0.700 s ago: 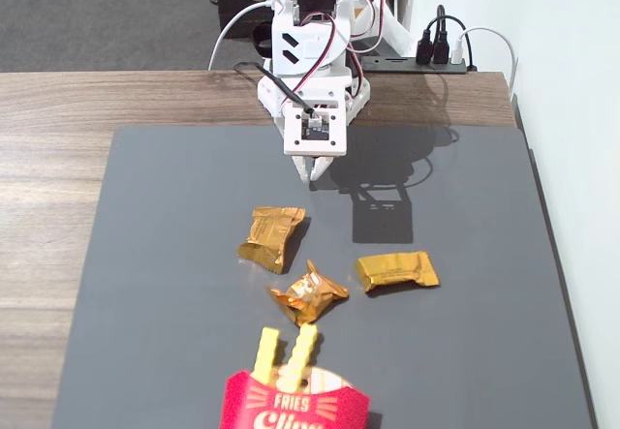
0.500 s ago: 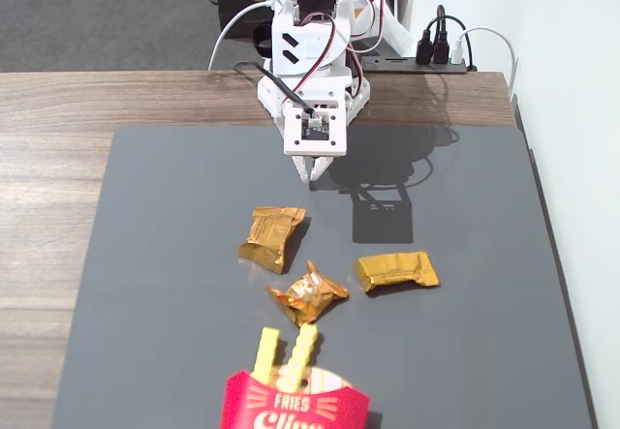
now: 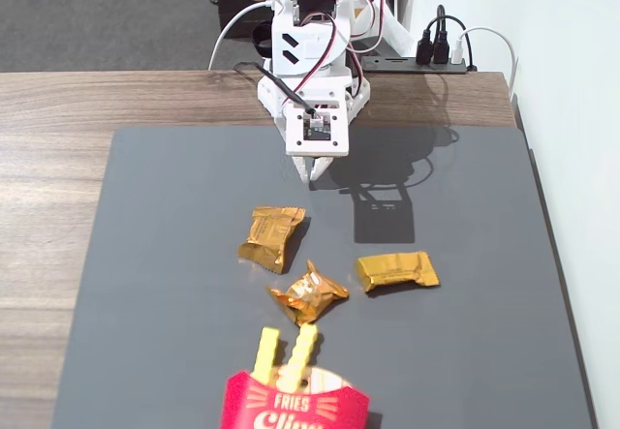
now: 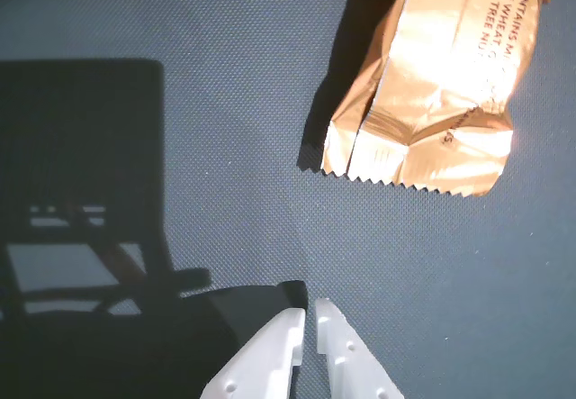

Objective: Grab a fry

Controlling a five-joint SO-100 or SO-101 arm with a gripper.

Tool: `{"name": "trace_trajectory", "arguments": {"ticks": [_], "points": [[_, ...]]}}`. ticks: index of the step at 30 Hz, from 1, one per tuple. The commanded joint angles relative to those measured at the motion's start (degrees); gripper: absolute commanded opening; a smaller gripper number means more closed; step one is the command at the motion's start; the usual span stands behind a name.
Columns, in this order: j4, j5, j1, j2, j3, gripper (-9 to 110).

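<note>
The fry is a pale-yellow stick with wavy edges. It pokes out of a red fries box at the near edge of the grey mat in the fixed view. A straighter, deeper-yellow fry stands just left of it. My white gripper hangs low over the far part of the mat, well away from the box, with its jaws shut and empty. In the wrist view the gripper shows only a thin slit between its fingers. The fry is out of the wrist view.
Three crumpled gold foil wrappers lie between gripper and box: one on the left, one in the middle, one on the right. One wrapper fills the wrist view's upper right. Cables and a power strip sit behind the arm.
</note>
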Motion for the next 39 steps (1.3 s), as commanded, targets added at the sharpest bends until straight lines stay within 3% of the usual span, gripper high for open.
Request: {"name": "trace_trajectory", "arguments": {"ticks": [1,10,39], "points": [[-2.90,0.09,0.44,-2.46,-0.53,1],[-4.66,3.08,0.88,-16.61,-11.43,1],[0.35,15.73,1.32,-76.82,-71.63,0]]}}
